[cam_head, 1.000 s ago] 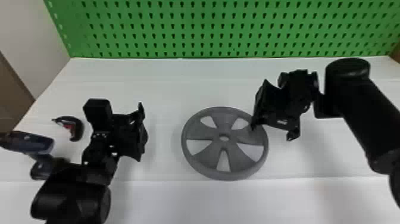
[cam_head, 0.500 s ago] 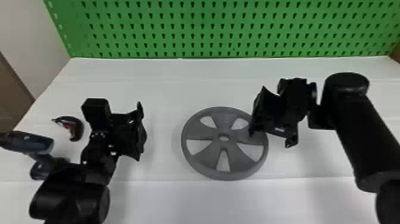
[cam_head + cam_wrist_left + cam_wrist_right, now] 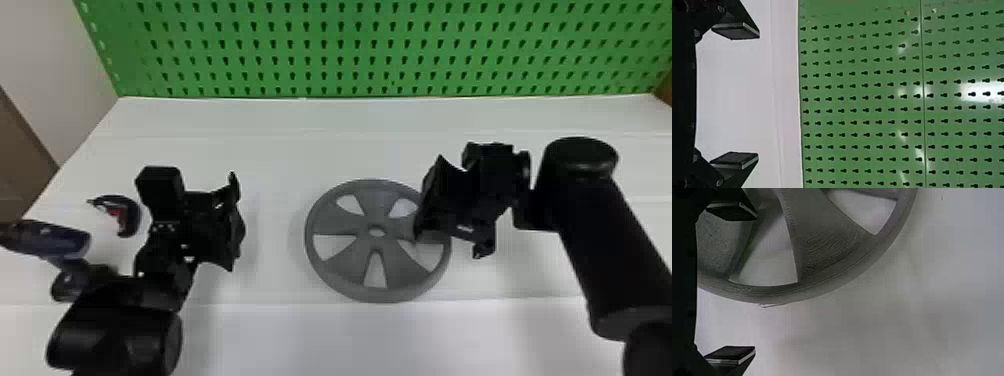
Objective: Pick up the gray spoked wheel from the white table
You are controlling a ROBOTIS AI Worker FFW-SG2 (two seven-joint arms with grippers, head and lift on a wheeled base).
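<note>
Right hand [image 3: 450,242], wide open and empty, has shifted nearer the robot over the wheel's rim [image 3: 425,281].

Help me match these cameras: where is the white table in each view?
Head view: white table, from green board to bottom edge.
Left wrist view: between and beyond the left gripper's fingers, up to green board.
Right wrist view: around the gray wheel.
Shared landmark, head and left wrist: green board.

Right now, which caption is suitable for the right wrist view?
Open right gripper at the edge of the gray spoked wheel on the white table.
</note>
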